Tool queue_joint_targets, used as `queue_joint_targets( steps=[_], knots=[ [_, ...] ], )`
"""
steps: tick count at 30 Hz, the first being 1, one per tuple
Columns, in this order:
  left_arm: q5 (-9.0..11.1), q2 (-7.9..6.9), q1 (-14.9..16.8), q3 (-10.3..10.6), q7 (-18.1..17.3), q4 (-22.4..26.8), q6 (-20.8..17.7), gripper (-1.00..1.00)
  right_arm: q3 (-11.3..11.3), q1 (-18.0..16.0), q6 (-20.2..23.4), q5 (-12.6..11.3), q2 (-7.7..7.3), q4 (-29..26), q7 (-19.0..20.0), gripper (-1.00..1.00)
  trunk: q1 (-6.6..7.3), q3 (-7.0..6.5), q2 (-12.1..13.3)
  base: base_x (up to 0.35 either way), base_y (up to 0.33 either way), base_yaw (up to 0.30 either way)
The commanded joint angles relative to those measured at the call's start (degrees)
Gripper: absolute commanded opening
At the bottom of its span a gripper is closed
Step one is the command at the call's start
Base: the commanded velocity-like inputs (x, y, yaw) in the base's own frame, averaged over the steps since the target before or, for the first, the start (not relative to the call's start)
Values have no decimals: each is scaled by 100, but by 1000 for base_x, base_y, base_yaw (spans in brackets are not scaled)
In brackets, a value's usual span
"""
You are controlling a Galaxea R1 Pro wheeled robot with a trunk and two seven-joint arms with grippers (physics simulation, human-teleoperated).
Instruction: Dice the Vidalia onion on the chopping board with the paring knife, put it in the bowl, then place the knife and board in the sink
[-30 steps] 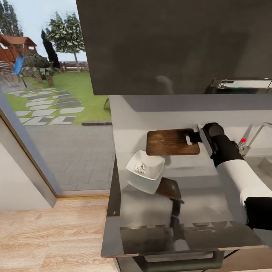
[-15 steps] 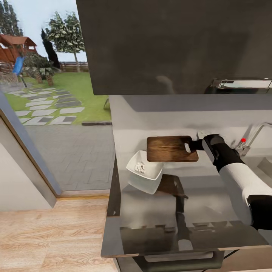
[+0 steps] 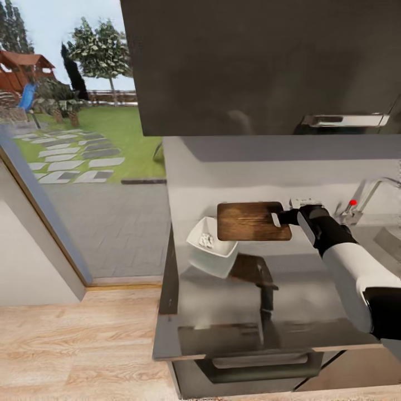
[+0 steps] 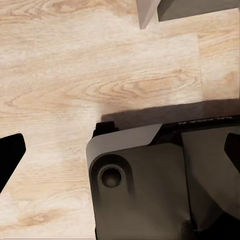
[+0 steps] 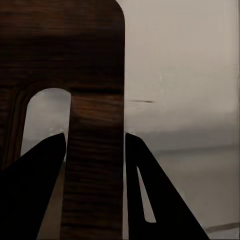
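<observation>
Right tool (image 3: 284,216) grips the chopping board (image 3: 248,221) by its slot end, lifted over the worktop (image 3: 223,312) so it can go to the sink (image 3: 390,239) at 3 o'clock. Diced onion (image 3: 206,240) sits in the bowl (image 3: 209,253).

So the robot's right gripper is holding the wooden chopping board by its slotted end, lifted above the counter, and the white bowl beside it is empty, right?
Not quite: the bowl is not empty. The head view shows small pale diced pieces inside it. The rest holds: the right gripper grips the chopping board at its slotted end, raised over the countertop.
</observation>
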State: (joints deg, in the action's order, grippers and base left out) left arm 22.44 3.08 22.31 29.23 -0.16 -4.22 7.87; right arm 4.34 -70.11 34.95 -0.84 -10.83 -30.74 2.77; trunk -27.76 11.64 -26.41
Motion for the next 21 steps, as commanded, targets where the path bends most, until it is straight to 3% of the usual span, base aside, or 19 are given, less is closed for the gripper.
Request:
queue_joint_targets(
  steps=[1,15,21],
  knots=[
    [41,7,10,48,-2,-27,42,100,31,-5,-2,-16,-9,30,9,-100,0,11,-12,-269,0,0],
    [41,8,10,48,-18,-26,81,100,31,-2,-146,-15,29,287,-2,-100,0,11,-12,-313,-2,0],
    [41,14,10,48,-18,-28,83,100,31,-2,-149,-12,34,305,-5,-100,0,11,-12,-231,-124,0]
  ],
)
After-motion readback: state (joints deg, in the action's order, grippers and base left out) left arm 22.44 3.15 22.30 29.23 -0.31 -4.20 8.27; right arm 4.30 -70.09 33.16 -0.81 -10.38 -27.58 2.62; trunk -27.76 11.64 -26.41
